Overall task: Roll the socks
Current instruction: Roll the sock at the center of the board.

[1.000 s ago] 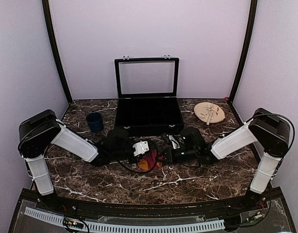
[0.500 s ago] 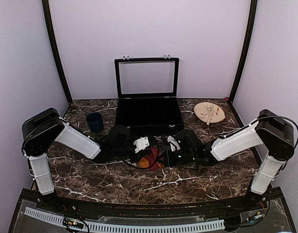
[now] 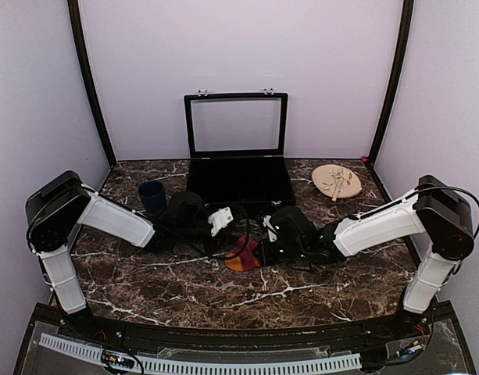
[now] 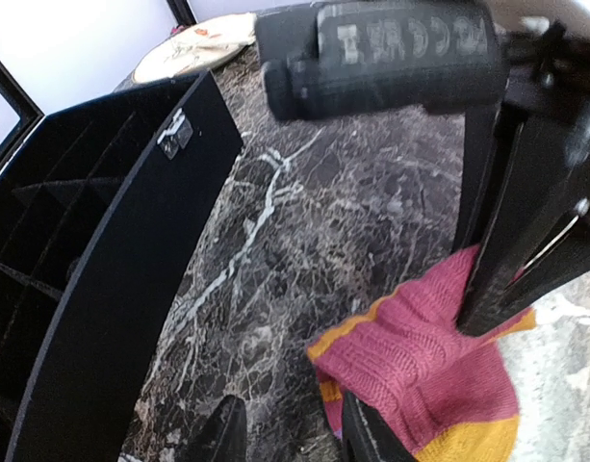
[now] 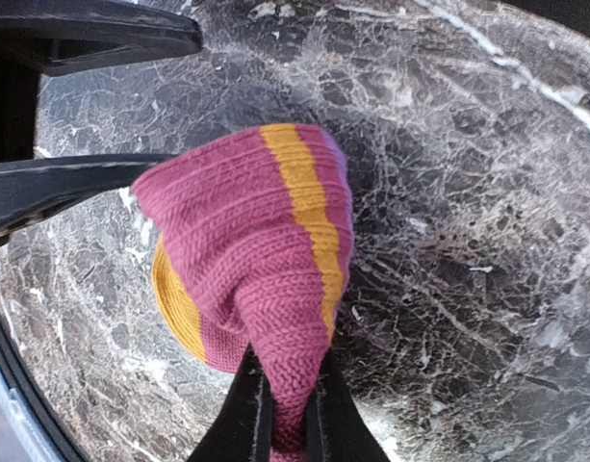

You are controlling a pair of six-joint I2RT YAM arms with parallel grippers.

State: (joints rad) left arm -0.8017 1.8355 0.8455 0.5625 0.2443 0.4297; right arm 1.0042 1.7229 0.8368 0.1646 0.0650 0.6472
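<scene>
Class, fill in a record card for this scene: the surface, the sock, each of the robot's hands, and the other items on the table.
Surface: dark marbled table
Sock: maroon sock with orange bands, bunched up near the table's middle
Right hand: shut, pinching the maroon sock
Left hand: open beside the sock, holding nothing
Rear centre: black case, lid up
Rear left: dark blue cup
Rear right: round wooden plate

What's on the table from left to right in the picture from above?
Dark blue cup → maroon-and-orange sock → round wooden plate.
</scene>
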